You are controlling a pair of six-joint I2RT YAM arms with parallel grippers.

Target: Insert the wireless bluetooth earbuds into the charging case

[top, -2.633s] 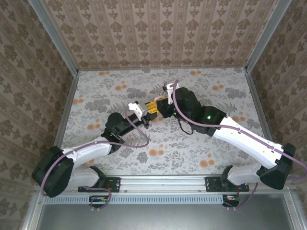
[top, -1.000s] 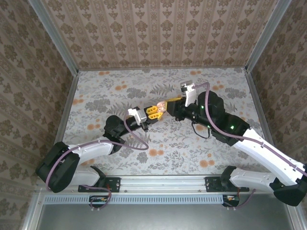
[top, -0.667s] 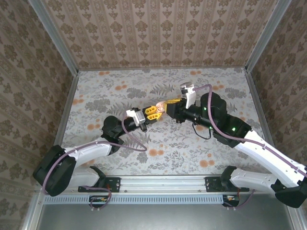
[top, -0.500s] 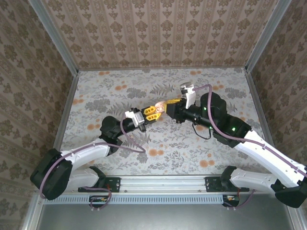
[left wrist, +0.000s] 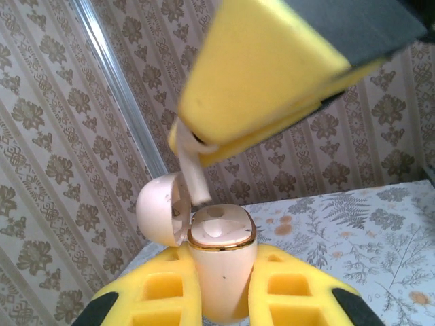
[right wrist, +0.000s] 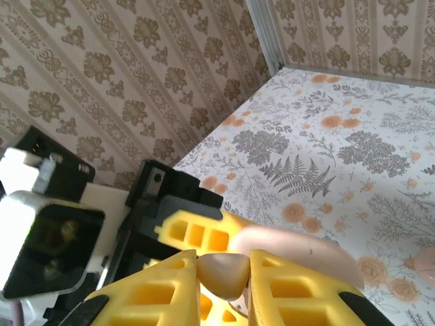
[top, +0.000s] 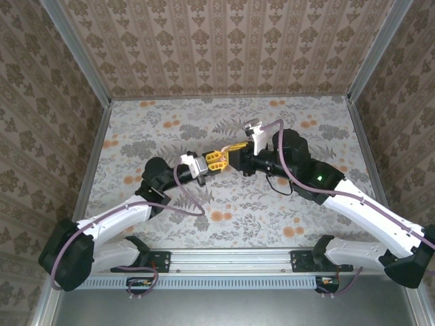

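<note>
The charging case [left wrist: 221,268] is a pale pink capsule with a gold rim, standing upright between the yellow pads of my left gripper [left wrist: 221,288], which is shut on it. Its lid [left wrist: 160,209] hangs open to the left. My right gripper [right wrist: 223,275] is shut on a pale pink earbud [right wrist: 222,269]. In the left wrist view the earbud's stem [left wrist: 194,175] points down at the case's open top, at its left edge by the lid. In the top view both grippers meet above mid-table, the left gripper [top: 213,161] under the right gripper [top: 233,155].
The table [top: 285,210] has a floral cover and is boxed in by patterned walls [top: 224,47] and metal corner posts [top: 76,51]. Both arms hang above it with the cover bare beneath them. The left wrist camera housing [right wrist: 51,238] sits close to my right fingers.
My right gripper has risen slightly with the earbud. The left arm has shifted slightly, still holding the case upright.
</note>
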